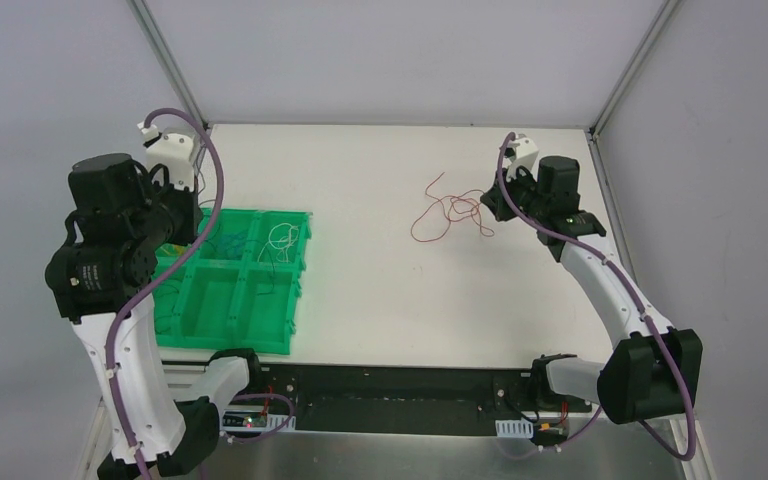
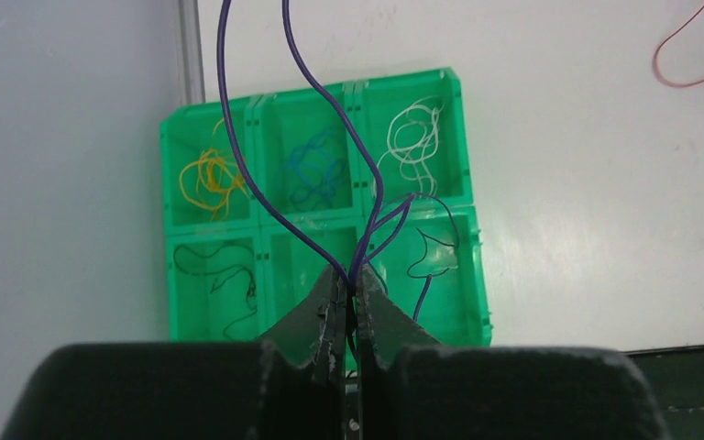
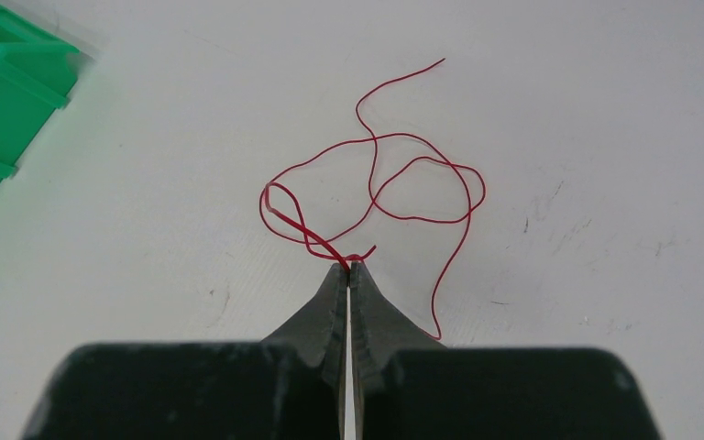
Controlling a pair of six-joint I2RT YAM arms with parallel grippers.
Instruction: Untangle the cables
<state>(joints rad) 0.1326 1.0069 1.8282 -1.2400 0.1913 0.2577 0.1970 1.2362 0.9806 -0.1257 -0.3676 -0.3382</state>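
left gripper (image 2: pixel 348 284) clamped on thin purple wire (image 2: pixel 266 197) | lower slowly into green compartmented plastic tray (image 2: pixel 170 165) | right gripper (image 3: pixel 349 266) pinches thin red wire (image 3: pixel 422 163)

**Both arms are reaching forward, each with its jaws pressed together.**
The left arm (image 1: pixel 125 345) is rearing up high on the left with its elbow bent. Its wrist is tipping forward and down, and the left jaws are pinching a purple cable (image 2: pixel 356 266) at their tips. The right arm (image 1: pixel 610 280) is stretching low and far forward along the right side, and the right jaws are gripping a red cable (image 3: pixel 357 256) tip to tip.
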